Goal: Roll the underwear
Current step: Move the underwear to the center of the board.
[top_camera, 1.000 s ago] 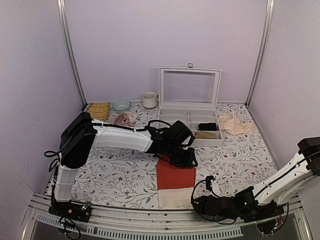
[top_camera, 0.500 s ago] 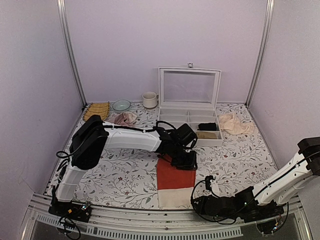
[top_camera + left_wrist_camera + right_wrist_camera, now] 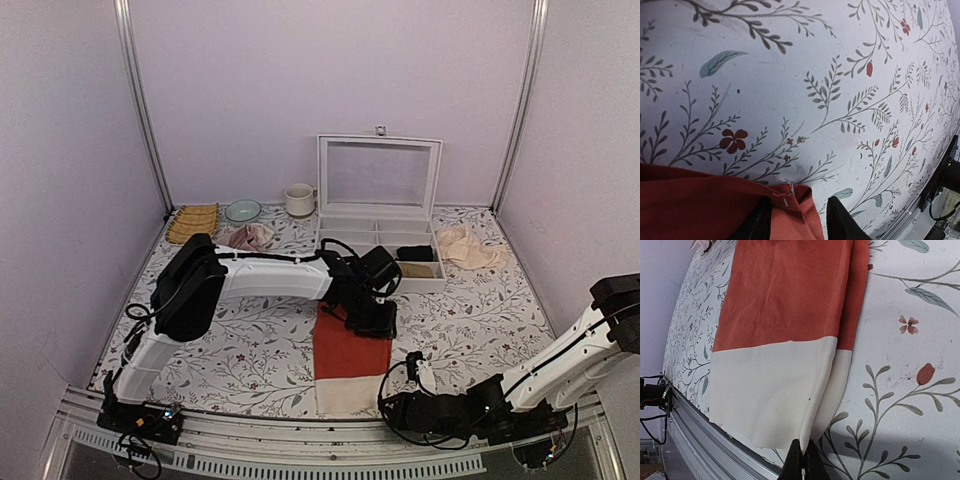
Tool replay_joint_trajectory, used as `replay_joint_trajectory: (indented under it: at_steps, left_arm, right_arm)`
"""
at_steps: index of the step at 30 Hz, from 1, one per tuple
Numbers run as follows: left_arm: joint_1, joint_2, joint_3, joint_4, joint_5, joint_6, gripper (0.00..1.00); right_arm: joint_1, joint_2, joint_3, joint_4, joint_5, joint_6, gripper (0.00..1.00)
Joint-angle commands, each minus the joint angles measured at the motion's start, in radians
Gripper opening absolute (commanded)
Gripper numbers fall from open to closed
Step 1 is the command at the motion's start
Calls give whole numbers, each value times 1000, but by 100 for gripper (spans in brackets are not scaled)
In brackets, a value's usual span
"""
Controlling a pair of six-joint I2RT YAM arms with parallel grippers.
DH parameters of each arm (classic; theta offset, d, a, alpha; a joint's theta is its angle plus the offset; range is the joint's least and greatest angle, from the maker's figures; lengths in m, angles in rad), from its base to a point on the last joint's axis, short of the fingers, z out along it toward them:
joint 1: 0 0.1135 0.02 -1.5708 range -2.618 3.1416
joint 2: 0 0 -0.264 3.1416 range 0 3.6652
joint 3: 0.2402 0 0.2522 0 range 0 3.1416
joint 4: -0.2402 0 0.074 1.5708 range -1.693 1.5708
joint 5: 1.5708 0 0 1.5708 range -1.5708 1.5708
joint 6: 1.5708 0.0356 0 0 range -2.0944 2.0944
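Note:
The underwear (image 3: 350, 362) lies flat on the floral table near the front edge, red-orange with its wide cream waistband toward me. My left gripper (image 3: 371, 322) is at its far right corner. In the left wrist view the gripper (image 3: 797, 224) is open, with the red fabric corner (image 3: 790, 200) lying between the two fingers and the table beyond. My right gripper (image 3: 393, 407) is at the near right corner. In the right wrist view it (image 3: 802, 456) is shut on the folded edge of the cream waistband (image 3: 775, 390), which is lifted into a ridge.
A white compartment box (image 3: 380, 240) with its lid up stands behind the underwear. A dusty-pink cloth (image 3: 247, 237), a bowl (image 3: 242, 210), a cup (image 3: 298, 200) and a yellow rack (image 3: 194, 222) are at the back left. A pale beige cloth (image 3: 465, 247) lies back right. A metal rail (image 3: 300, 450) runs along the front.
The left arm's elbow and upper links have swung to the right while its gripper stayed at the far edge of the underwear. The right gripper has barely moved.

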Motion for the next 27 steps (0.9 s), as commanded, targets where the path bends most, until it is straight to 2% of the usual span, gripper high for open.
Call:
replay_joint_trajectory:
  at_steps: [1, 4, 9, 14, 18, 22, 27]
  left_arm:
    - [-9, 58, 5, -70, -21, 18, 38]
    - [-7, 42, -16, -75, -35, 15, 37]
    - [2, -62, -113, 53, -17, -11, 38]
    - [21, -134, -152, 68, -15, 0, 38]
    - [38, -173, -215, 111, 13, 2, 39]
    - [48, -184, -247, 120, 23, 21, 40]
    - [52, -184, -262, 116, 30, 23, 40]
  right_arm:
    - [6, 50, 24, 8, 0, -21, 0]
    - [6, 57, 74, -76, 2, -50, 0]
    - [6, 61, 203, -292, 14, -64, 0]
    - [6, 52, 314, -496, 39, -72, 0]
    - [4, 101, 430, -651, 40, -122, 0]
    - [-3, 158, 499, -698, 12, -171, 0]
    - [-3, 160, 452, -647, -11, -134, 0]
